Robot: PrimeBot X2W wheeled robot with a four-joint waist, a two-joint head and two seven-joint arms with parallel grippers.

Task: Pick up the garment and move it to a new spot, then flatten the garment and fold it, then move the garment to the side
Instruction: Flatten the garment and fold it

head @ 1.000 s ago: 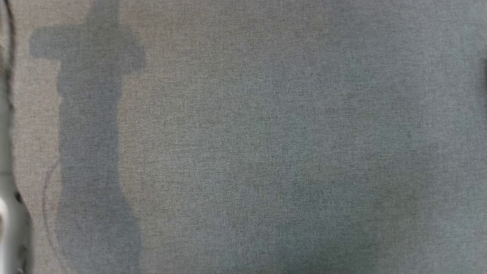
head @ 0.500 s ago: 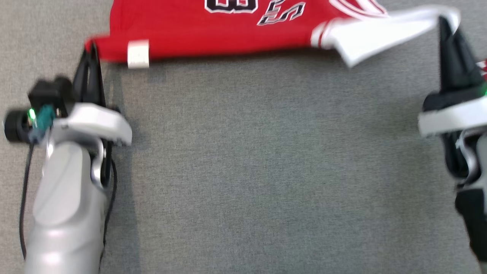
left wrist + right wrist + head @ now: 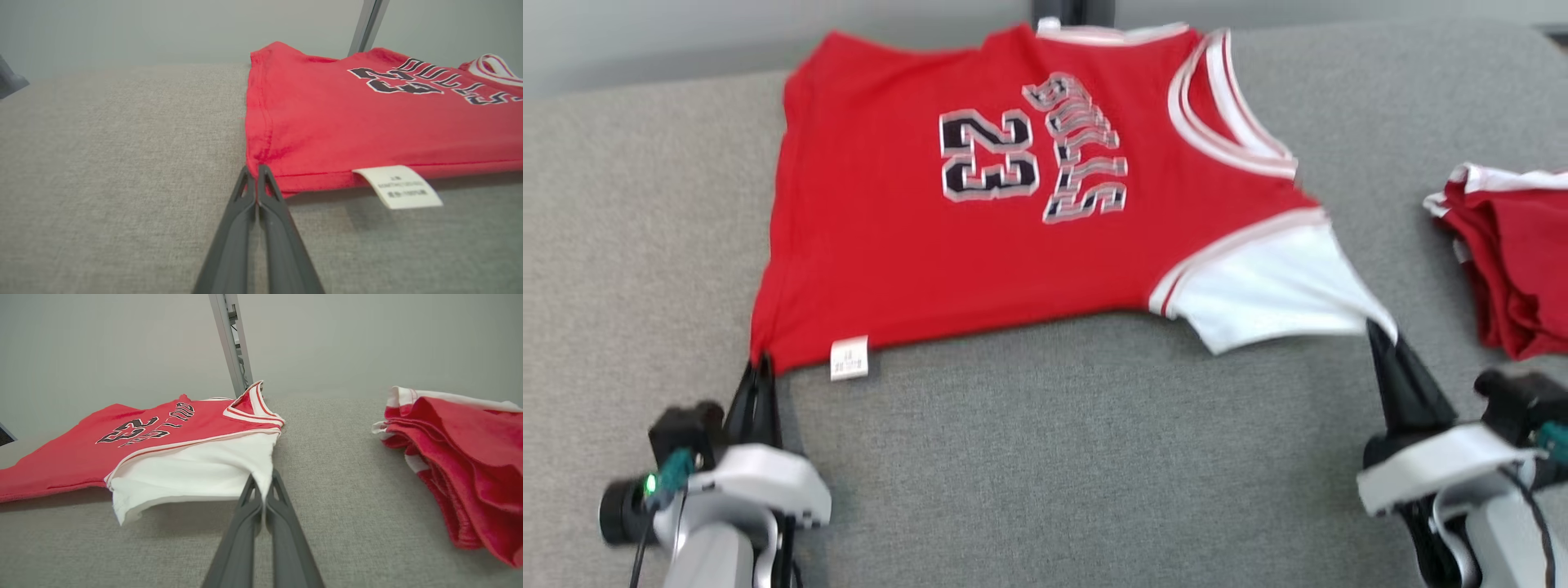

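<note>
The red basketball jersey (image 3: 980,245) lies spread on the grey cloth-covered bench (image 3: 1054,457), straight ahead of both hands and reaching from one to the other. The left hand (image 3: 760,361) is closed tight on the near corner of the hem (image 3: 255,122). The right hand (image 3: 1377,328) is closed tight on the tip of the white sleeve (image 3: 1258,298). Each pinches only a small bit of cloth at its fingertips.

The two grips look chosen to span the garment's near edge. With one hand at the hem corner and one at the sleeve tip, that edge is drawn fairly straight between them; it sits a little off the bench, with a shadow beneath it. This probably lets the robot drag or lay the cloth flat without bunching. The care label (image 3: 849,358) hangs from this edge just beside the left hand, on its inner side.

The jersey's long axis runs crosswise, from the left hand toward the right hand. The hem runs away from the left fingertips, and the collar (image 3: 1233,106) lies beyond the right hand and somewhat inward of it. The number 23 (image 3: 988,155) faces up and reads turned on its side, its top toward the collar. The body looks mostly flat; the far edge is near the back of the bench, and whether it hangs over cannot be told.

A pile of red garments (image 3: 1515,269) sits just outward of the right hand, apart from the jersey. By the look of it, flattening is underway and folding has not begun.
</note>
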